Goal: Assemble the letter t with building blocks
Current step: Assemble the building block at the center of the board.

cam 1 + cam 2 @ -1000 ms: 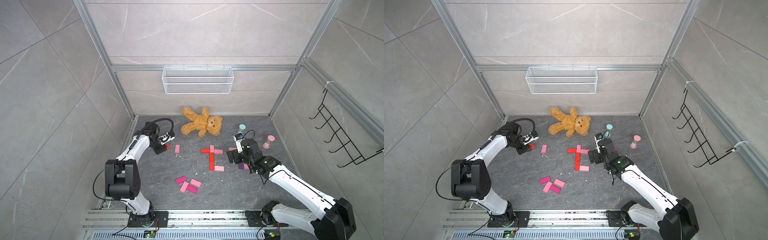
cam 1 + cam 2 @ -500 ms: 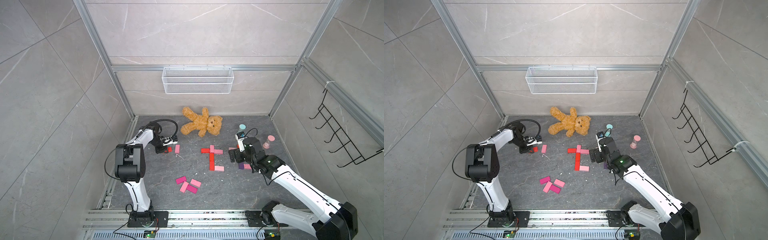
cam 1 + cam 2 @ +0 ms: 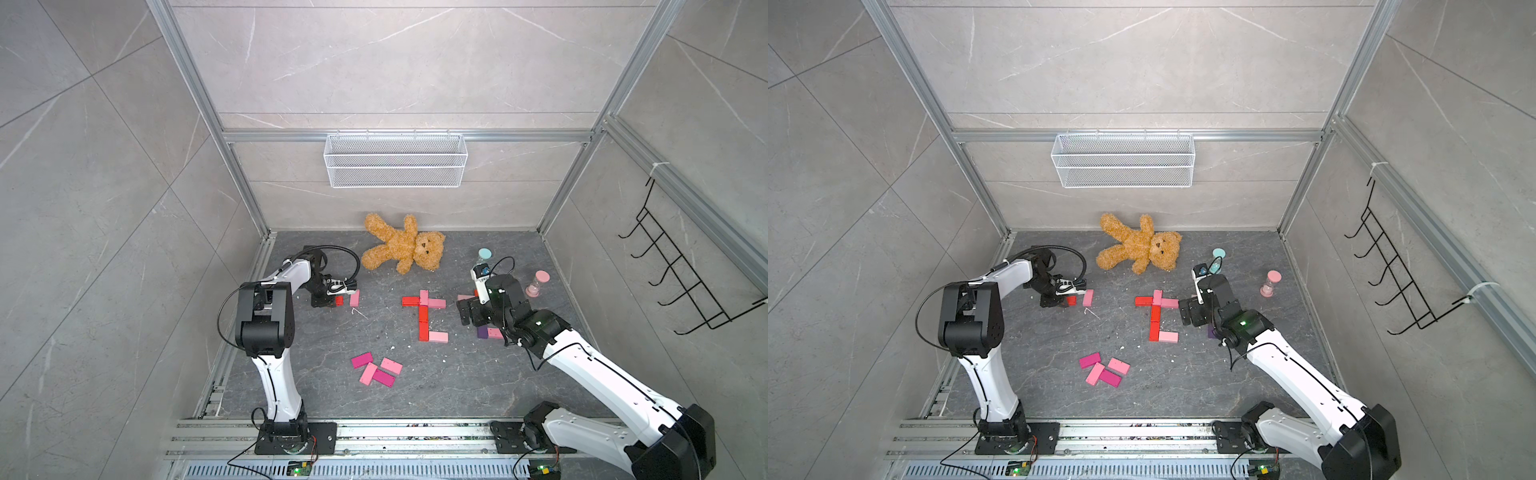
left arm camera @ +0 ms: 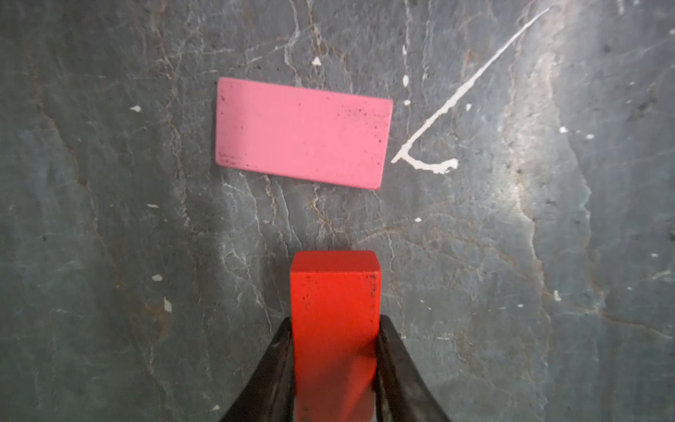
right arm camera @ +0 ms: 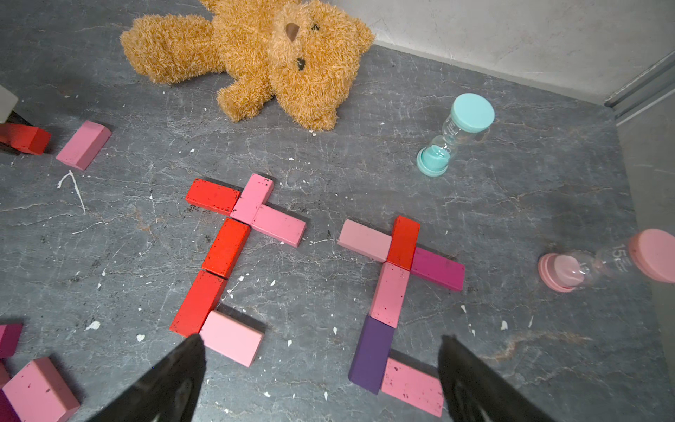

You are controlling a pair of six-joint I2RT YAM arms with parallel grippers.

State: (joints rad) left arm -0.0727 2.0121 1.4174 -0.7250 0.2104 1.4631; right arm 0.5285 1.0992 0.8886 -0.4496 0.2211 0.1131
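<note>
My left gripper (image 4: 335,321) is shut on a red building block (image 4: 335,285), held flat low over the floor at the left (image 3: 339,300). A light pink block (image 4: 303,133) lies flat just beside it (image 3: 354,298). A red and pink t shape (image 3: 423,316) lies mid-floor. A second t of pink, red, magenta and purple blocks (image 5: 398,277) lies to its right, mostly hidden under my right arm in both top views. My right gripper (image 5: 321,341) hangs open above the floor between the two t shapes, holding nothing. Several loose pink and magenta blocks (image 3: 376,370) lie nearer the front.
A brown teddy bear (image 3: 405,245) lies by the back wall. A teal hourglass (image 5: 453,135) and a pink hourglass (image 3: 538,282) stand at the back right. A wire basket (image 3: 395,160) hangs on the back wall, black hooks (image 3: 685,282) on the right wall.
The left arm's elbow has swung up and toward the back. Its gripper, still shut on the red block, shifted slightly toward the front. The right arm barely moved.
</note>
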